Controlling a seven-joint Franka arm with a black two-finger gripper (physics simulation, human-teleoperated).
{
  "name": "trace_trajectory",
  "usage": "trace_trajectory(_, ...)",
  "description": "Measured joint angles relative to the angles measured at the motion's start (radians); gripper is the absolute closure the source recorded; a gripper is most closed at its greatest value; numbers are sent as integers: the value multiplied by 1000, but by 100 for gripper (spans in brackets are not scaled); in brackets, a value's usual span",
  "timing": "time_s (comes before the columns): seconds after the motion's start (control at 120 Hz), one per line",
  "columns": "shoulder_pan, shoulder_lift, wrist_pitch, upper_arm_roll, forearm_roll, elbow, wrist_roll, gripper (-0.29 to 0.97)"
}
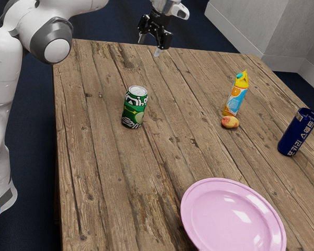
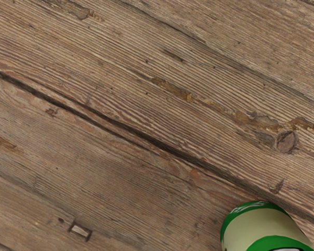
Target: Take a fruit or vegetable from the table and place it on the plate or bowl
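A small orange-yellow fruit lies on the wooden table, toward the exterior view's right, at the foot of a juice bottle. A pink plate rests at the table's near edge, in front of the fruit. My gripper hangs high over the table's far edge, well away from the fruit and the plate; it looks open and holds nothing. In the wrist view I look down on bare planks, with the green can at the corner.
A green soda can stands upright mid-table between the gripper and the plate. An orange-and-yellow juice bottle stands just behind the fruit. A dark blue can stands near the table's right edge.
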State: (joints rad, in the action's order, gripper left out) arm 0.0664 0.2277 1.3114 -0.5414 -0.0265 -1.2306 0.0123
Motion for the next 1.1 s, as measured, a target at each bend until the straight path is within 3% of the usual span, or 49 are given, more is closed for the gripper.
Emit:
trace_trajectory(0.183, -55, -4, -3, 1, -49, 4, 0, 0)
trace_trajectory(0.25, -50, -60, -4, 9, -67, 45, 1, 0)
trace_trajectory(0.333, -34, -95, 22, 55, -140, 62, 0, 0)
trace_trajectory(0.508, -2, 94, 283, 318, -272, 66, -6, 0)
trace_trajectory(0.567, -6, 164, 397, 365, -305, 87, -7, 0)
trace_trajectory(0.65, -22, 320, 529, 395, -330, 226, -9, 0)
trace_trajectory(0.708, -94, 387, 605, 471, -340, 266, -12, 0)
trace_trajectory(0.833, -162, 464, 739, 536, -329, 285, -26, 0)
trace_trajectory(1.1, -192, 501, 836, 539, -139, 285, -49, 0)
